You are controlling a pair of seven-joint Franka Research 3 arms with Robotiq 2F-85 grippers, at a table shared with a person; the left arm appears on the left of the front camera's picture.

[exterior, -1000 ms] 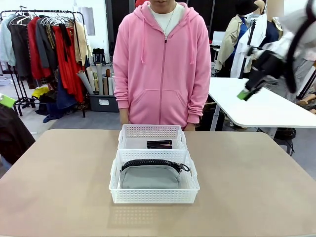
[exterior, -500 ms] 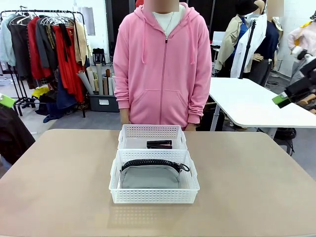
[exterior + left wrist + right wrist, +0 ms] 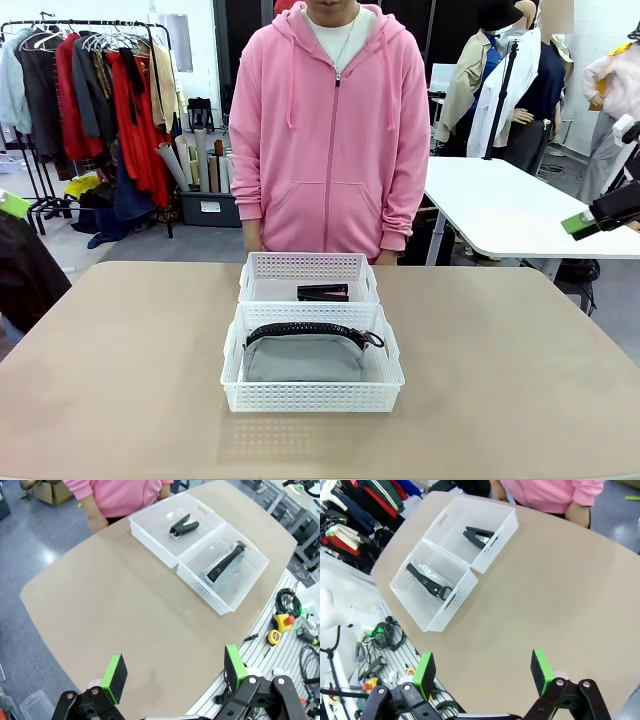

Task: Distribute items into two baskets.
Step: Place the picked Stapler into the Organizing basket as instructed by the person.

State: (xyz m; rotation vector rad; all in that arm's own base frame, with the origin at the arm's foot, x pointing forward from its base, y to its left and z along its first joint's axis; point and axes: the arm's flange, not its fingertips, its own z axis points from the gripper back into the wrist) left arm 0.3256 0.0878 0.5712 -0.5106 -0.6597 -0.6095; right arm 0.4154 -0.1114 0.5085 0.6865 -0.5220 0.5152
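Beige tabletop [image 3: 120, 370]: grey pouch [image 3: 303, 358] lies crosswise in the near basket [image 3: 312, 396]; behind it, stapler [image 3: 322, 293] crosswise in the far basket [image 3: 308, 266]. Left tool [image 3: 173, 674] and right tool [image 3: 482, 672] gape wide, empty.

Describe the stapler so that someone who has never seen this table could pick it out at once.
Start at the tan table, where two white lattice baskets sit end to end in the middle. Go to the far basket, the one next to the person in the pink hoodie. The stapler lies inside it: small, black and hard, unlike the flat grey pouch with a black strap that fills the near basket.
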